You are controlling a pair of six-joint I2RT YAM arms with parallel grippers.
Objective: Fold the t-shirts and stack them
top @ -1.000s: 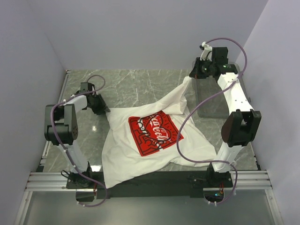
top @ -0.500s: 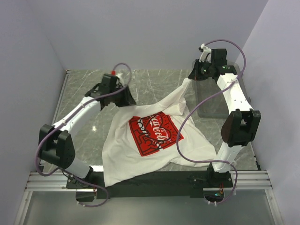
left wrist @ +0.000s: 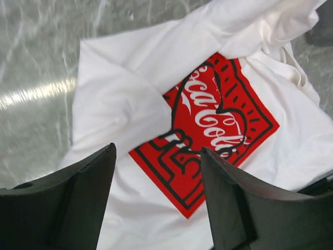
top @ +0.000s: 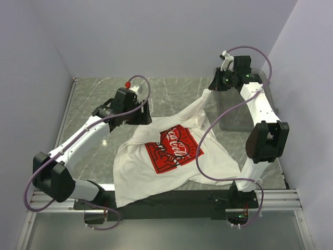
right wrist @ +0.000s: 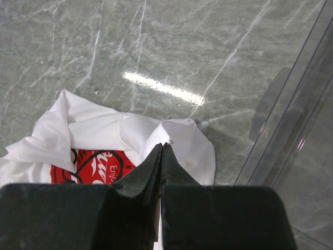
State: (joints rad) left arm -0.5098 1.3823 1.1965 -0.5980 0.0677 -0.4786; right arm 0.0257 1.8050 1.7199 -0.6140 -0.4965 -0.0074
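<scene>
1. Left claw [top: 144, 112]: jaws apart, nothing between them. It hangs above the far-left part of the t-shirt, without touching the cloth. In the left wrist view its two dark fingers [left wrist: 78, 198] frame the red print from above.
2. Bench [top: 99, 94]: grey marble top. Bare surface shows to the left of the t-shirt and across the far strip up to the back wall [top: 166, 36]; a side wall closes off the left edge.
3. T-shirt [top: 151, 179]: white, spread rumpled over the middle of the bench, front up. Its left edge is folded in on itself. The near-left corner lies over the bench's near edge, on the dark rail [top: 177, 198] between the arm bases. The far-right corner is drawn up off the bench in a taut strip.
4. Red print [top: 174, 148]: square, with white script, lying tilted at the centre of the cloth and partly creased.
5. Right claw [top: 212, 86]: jaws pressed together on that raised far-right corner, holding it above the bench near the back.
6. Bin [right wrist: 299, 99]: clear grey plastic, just to the right of the right claw, against the right wall. Its near wall stands beside the pinched cloth.
</scene>
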